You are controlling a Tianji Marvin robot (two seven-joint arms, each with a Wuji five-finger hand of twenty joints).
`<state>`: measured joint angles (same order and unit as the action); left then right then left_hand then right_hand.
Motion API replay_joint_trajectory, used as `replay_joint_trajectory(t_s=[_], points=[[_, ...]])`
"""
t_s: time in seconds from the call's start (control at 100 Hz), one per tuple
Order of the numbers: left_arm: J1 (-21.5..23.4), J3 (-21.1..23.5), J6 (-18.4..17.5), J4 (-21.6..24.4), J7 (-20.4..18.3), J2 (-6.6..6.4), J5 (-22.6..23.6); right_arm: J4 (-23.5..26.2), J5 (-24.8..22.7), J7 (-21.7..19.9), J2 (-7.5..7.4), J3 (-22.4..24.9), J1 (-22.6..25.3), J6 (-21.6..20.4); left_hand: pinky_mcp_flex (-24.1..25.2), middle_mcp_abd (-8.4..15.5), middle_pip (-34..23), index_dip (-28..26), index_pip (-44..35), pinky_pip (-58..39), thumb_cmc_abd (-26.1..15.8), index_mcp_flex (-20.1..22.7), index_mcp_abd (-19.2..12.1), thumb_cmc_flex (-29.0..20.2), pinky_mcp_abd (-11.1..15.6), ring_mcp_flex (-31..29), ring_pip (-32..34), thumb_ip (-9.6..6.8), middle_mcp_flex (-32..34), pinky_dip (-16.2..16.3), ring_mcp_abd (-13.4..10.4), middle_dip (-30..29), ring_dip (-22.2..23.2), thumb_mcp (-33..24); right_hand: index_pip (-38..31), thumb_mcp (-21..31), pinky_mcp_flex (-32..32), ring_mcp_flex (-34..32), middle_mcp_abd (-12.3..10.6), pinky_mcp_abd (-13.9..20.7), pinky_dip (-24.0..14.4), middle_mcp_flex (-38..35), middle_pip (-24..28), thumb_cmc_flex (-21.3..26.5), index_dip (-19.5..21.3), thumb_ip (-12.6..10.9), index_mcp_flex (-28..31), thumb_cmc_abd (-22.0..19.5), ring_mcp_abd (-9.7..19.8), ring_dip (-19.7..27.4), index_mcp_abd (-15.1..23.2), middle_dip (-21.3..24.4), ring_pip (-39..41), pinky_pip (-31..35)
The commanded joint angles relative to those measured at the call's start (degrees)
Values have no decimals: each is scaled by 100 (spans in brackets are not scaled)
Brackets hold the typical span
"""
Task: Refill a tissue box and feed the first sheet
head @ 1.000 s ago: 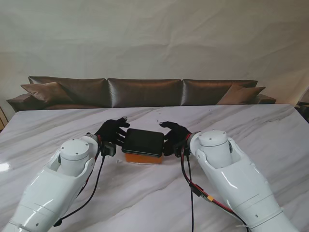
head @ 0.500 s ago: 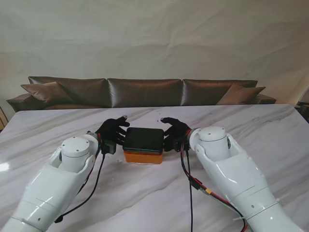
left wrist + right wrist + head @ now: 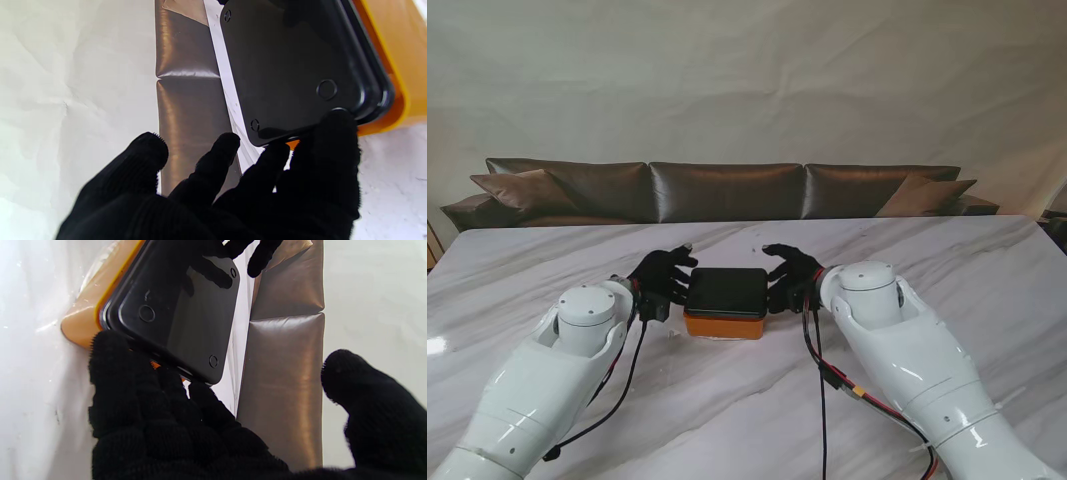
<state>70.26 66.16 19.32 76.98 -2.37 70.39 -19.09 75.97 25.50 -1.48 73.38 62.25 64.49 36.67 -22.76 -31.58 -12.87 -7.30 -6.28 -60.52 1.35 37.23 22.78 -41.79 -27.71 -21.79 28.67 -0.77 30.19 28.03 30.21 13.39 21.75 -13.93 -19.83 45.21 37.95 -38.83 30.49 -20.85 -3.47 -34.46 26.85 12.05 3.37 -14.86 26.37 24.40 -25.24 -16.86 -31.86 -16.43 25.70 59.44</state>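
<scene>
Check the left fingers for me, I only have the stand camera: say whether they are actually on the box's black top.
Observer: In the left wrist view, the left hand has a fingertip pressed against the corner edge of the black panel.
Operator: Now check the right thumb.
Observer: In the right wrist view, the right hand holds its thumb well clear of the orange box.
Operator: Describe the panel's surface.
Observer: Glossy, with small round recesses near its corners.

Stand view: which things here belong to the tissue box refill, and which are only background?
Belongs to the job:
orange tissue box
its black cover
left hand
right hand

Just there:
brown sofa
marble table
</scene>
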Motion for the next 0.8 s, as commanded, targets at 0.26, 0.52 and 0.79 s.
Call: replay_joint_trajectory(t_s=[0.26, 0.52, 0.79], points=[[23, -70, -50, -37, -205, 138, -95, -6, 78, -189, 138, -82, -67, -70, -74, 764, -899, 28, -70, 227, 79, 122, -6, 94, 65, -113, 425, -243, 376, -48, -114, 420, 103, -72, -186, -159, 21, -56, -640, 465, 26, -151, 57, 68, 81, -186, 124, -109, 491, 39, 497, 79, -29, -50], [-23, -76, -162, -203, -210, 160, -139, -28, 38, -192, 131, -50, -57, -26, -64, 767, -887, 25, -75, 225, 80, 122, -18, 96, 71, -107, 418, -244, 374, -45, -117, 414, 99, -64, -190, -163, 15, -51, -643, 467, 23, -150, 59, 70, 83, -188, 120, -114, 489, 40, 493, 78, -32, -56], [-42, -86, -207, -296, -209, 168, -118, -120, 63, -195, 145, -58, -55, -54, -54, 782, -896, 24, -76, 222, 80, 120, -29, 96, 82, -103, 415, -245, 378, -41, -124, 418, 98, -57, -192, -167, 14, -55, -635, 467, 19, -149, 60, 80, 83, -190, 120, -115, 486, 39, 494, 77, -30, -58]])
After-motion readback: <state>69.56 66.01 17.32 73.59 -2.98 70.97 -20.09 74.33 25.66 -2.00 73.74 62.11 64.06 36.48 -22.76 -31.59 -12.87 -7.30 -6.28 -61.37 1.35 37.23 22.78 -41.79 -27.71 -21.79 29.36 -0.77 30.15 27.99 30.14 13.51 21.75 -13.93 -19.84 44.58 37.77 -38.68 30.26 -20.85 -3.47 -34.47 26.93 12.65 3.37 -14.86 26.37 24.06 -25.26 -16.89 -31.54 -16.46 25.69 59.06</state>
